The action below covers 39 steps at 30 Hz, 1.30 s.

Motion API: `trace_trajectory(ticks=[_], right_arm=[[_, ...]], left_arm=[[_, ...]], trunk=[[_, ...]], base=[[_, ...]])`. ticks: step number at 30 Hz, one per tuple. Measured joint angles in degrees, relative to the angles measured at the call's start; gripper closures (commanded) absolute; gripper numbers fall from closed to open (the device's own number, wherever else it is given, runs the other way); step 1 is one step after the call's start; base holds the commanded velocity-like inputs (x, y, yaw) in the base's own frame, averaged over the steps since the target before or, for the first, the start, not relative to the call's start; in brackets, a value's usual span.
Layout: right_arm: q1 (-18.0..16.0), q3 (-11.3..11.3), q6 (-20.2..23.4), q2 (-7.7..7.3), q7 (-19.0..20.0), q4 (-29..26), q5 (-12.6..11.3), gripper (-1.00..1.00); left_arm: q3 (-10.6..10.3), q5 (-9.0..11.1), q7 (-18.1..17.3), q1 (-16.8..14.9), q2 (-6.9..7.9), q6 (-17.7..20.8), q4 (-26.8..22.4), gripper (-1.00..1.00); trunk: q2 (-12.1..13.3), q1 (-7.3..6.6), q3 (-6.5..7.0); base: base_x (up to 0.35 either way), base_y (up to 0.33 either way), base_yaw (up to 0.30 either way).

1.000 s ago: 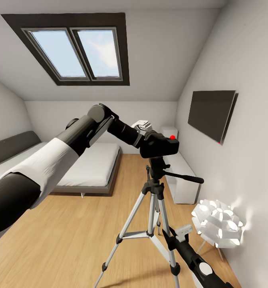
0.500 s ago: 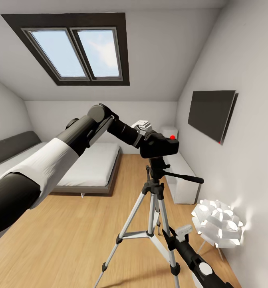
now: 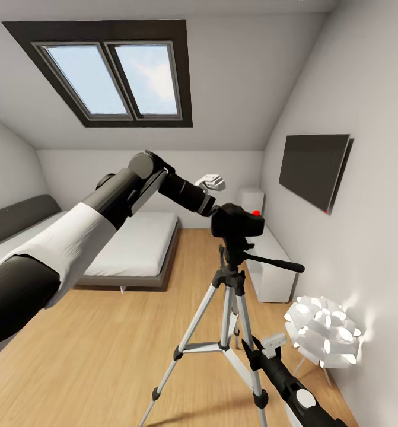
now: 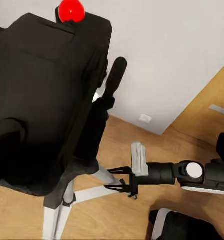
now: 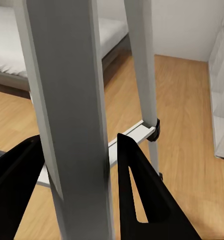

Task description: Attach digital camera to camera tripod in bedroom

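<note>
The black digital camera (image 3: 237,222) with its red button sits upright on the pan head of the camera tripod (image 3: 231,284); its back looms close in the left wrist view (image 4: 46,90). My left gripper (image 3: 213,182) is just up and left of the camera, open, its black fingers apart from the body. Low on the tripod, my right gripper (image 3: 264,351) is open around a silver leg (image 5: 71,100), a black finger (image 5: 142,190) on each side. The tripod's long handle (image 3: 276,264) points right.
A lit white petal lamp (image 3: 323,332) stands on the floor right of the tripod, by the wall. White cube shelves (image 3: 270,267) and a wall TV (image 3: 314,169) are beyond. The grey-framed bed (image 3: 133,243) lies at the left, with open wood floor between.
The camera has dropped a little onto the tripod head. My left gripper has let go of it and lifted slightly up and away. The right arm has stayed put.
</note>
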Motion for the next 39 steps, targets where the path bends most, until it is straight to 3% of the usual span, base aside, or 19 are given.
trace_trajectory(ticks=[11,20,21,22,26,39], right_arm=[[0.0,0.0,0.0,0.0,0.1,0.0,0.0,1.0],[0.0,0.0,0.0,0.06,0.5,0.0,0.0,1.0],[0.0,0.0,0.0,0.04,0.5,0.0,0.1,1.0],[0.0,0.0,0.0,0.04,0.5,0.0,0.1,1.0],[0.0,0.0,0.0,0.06,0.5,-0.1,0.3,1.0],[0.0,-0.1,-0.1,0.11,0.7,0.0,1.1,1.0]], left_arm=[[0.7,0.1,0.0,0.4,0.09,0.0,-0.1,-1.0],[-0.2,0.9,-0.2,0.4,1.02,0.0,-0.7,-1.0],[-0.6,1.2,-0.3,0.4,1.35,0.0,-0.8,-1.0],[-0.9,0.2,-0.2,0.4,1.59,0.0,-0.8,-1.0],[-0.2,-0.6,-0.3,0.4,2.59,0.0,-1.5,-1.0],[2.7,-0.5,-1.2,0.7,8.8,0.0,-13.9,-1.0]], trunk=[[0.0,0.0,0.0],[0.0,0.0,-0.01],[0.0,-0.01,-0.01],[0.0,0.0,-0.02],[0.0,0.01,-0.03],[0.0,0.0,-0.03]], base=[[0.0,0.0,0.0],[0.0,0.0,0.0],[0.0,0.0,0.0],[0.0,0.0,0.0],[0.0,0.0,0.0],[0.0,0.0,0.0]])
